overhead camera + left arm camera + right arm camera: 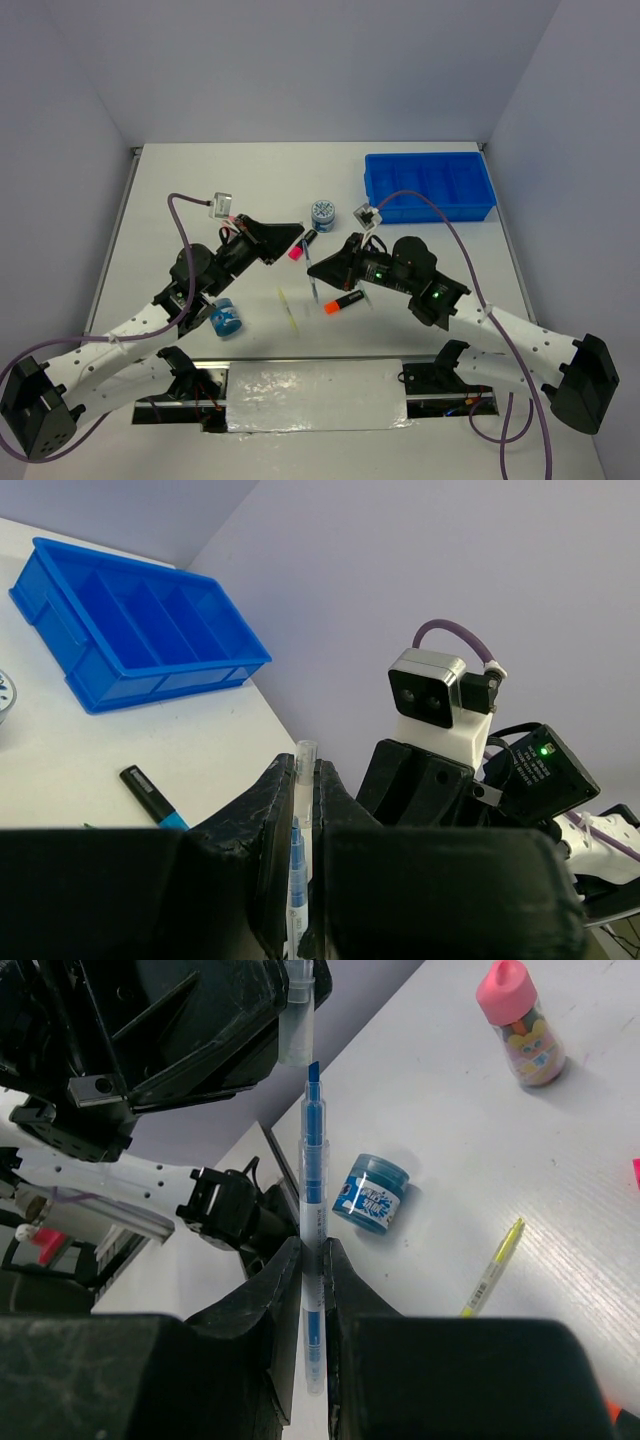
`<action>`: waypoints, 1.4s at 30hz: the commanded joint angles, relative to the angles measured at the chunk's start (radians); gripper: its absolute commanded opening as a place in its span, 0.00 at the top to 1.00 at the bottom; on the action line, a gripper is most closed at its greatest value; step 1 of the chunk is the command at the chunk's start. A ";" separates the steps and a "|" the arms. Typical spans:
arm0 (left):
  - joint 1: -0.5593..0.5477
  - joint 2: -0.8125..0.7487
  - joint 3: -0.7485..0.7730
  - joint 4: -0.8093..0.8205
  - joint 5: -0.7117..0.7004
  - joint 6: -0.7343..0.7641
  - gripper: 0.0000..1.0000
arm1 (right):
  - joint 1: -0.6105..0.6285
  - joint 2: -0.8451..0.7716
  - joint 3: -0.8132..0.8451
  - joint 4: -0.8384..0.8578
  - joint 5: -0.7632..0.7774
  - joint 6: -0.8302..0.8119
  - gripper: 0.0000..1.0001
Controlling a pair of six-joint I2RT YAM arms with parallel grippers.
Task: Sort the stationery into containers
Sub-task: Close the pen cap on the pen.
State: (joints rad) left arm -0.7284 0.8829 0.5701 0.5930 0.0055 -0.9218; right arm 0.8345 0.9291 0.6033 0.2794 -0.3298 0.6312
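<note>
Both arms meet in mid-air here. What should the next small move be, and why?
Probably nudge the clear cap, held by the left gripper, sideways into line, then onto the blue pen; the right gripper holds it with its bare tip just beside the cap's mouth.

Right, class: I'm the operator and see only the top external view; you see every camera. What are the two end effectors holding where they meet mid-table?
Observer: The right end effector is shut on a thin blue pen, whose tip is bare.
Operator: And the left one?
Observer: The left end effector pinches a clear cap, off the pen and right at that tip.
Operator: Anything my view hides?
Observer: A pink-capped bottle stands upright on the table. Only the right wrist camera shows it clearly.
</note>
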 commanded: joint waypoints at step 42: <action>-0.003 -0.015 0.011 0.037 -0.050 0.023 0.94 | 0.011 0.033 0.095 -0.020 -0.014 -0.025 1.00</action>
State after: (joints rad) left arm -0.7284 0.8692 0.5632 0.5613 -0.0593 -0.9142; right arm 0.8356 0.9840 0.6422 0.2543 -0.3546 0.6270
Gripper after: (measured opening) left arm 0.206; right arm 0.171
